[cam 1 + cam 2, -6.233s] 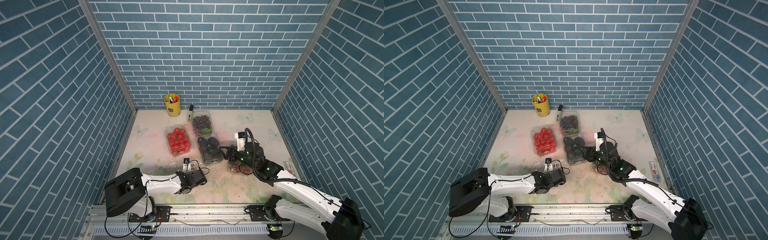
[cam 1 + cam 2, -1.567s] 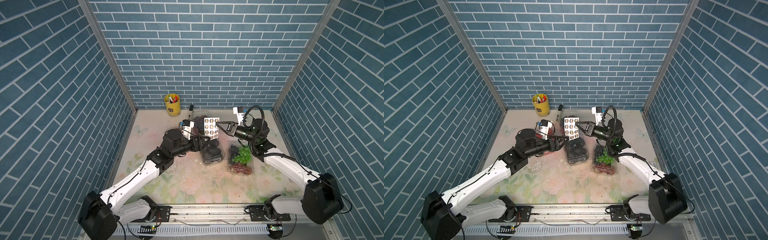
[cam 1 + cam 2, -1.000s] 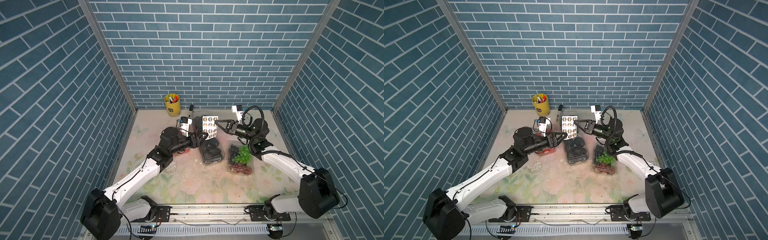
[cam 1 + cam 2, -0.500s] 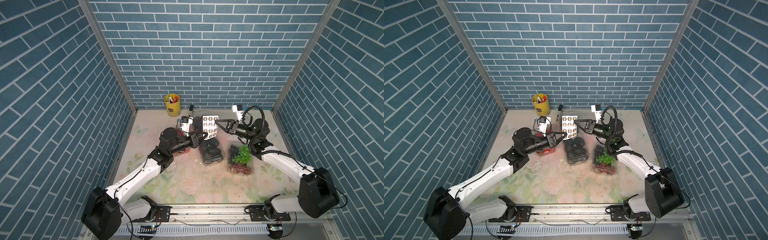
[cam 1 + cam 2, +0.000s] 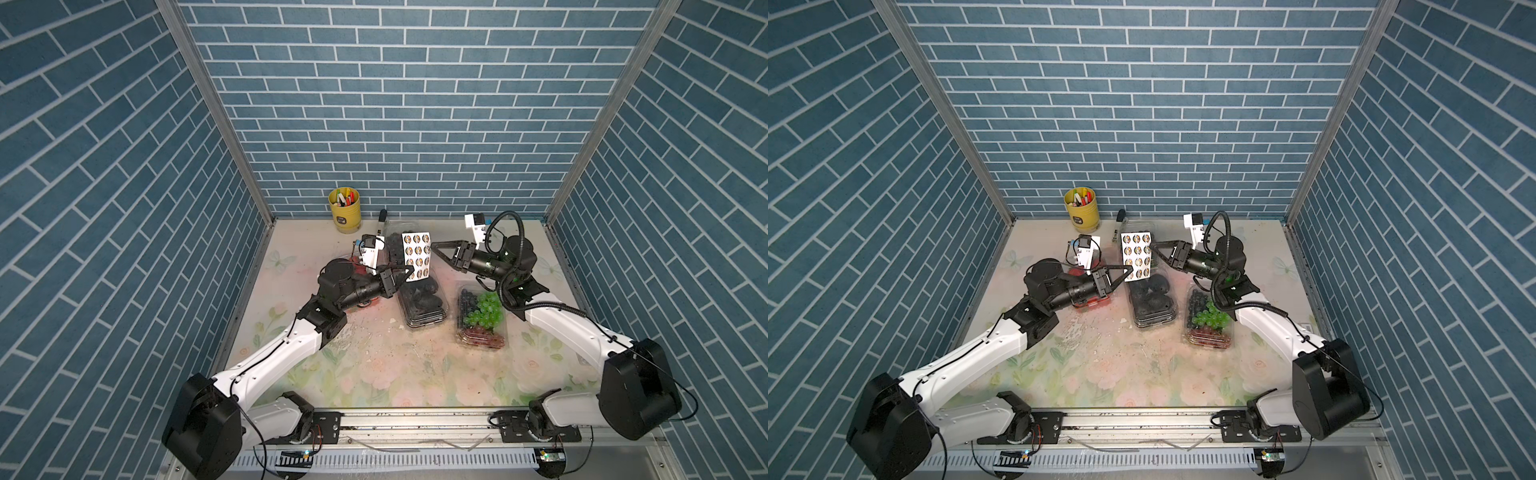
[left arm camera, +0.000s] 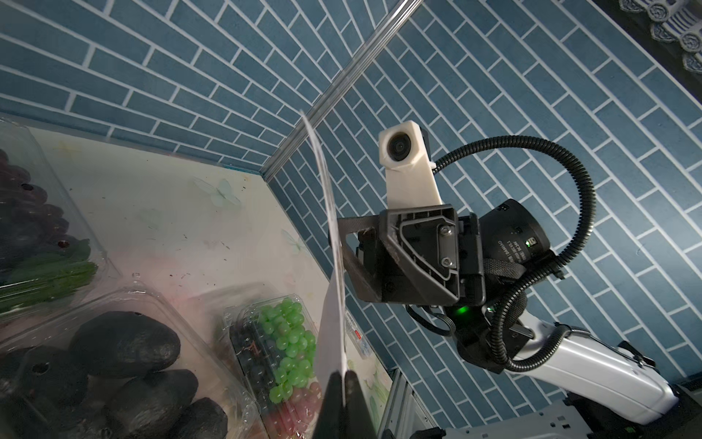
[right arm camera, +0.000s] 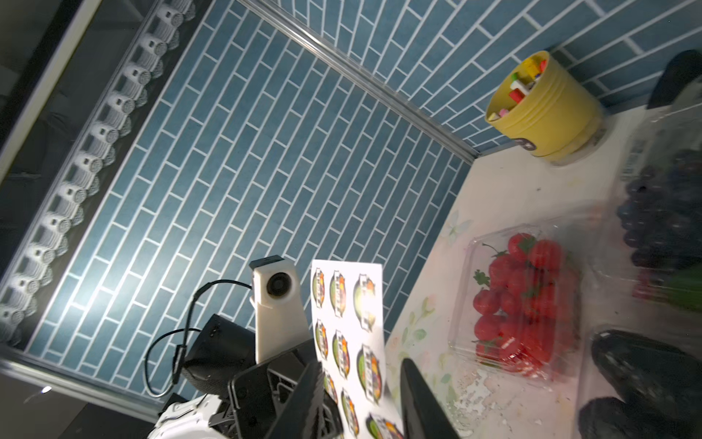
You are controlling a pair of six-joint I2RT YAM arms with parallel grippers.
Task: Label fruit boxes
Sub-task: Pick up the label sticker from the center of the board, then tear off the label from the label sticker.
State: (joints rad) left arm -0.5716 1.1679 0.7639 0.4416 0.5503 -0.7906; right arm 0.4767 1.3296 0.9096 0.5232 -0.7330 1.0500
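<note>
- The left gripper (image 5: 409, 272) is clamped on the bottom corner of the sticker sheet (image 5: 417, 254). It holds the sheet upright in the air over the back end of the black fruit box (image 5: 424, 299).
- The right gripper (image 5: 435, 248) has its jaws parted on either side of the sheet's free edge, as the right wrist view shows best. They grip nothing.
- All four boxes lie shut on the desk (image 5: 374, 365), and no round sticker shows on any lid.
- The strawberry box (image 7: 524, 304) sits toward the left edge under the left arm, and the dark grape box (image 5: 392, 245) near the back edge behind the sheet. The black fruit box is mid-desk and the mixed grape box (image 5: 482, 318) toward the right edge.
- The one-corner hold lets the thin sheet bow, as the left wrist view shows. Closing jaws may catch backing and sticker together, and a pull would then drag the sheet out of the left gripper or tear it.
- A sticker lifted free could curl and cling to a finger instead of a lid.
- The grippers are very near each other, so a slightly misjudged reach could knock them together and drop the sheet onto the boxes.
- The light, clear lids may flex, or a box may slide, when a sticker is pressed on.
</note>
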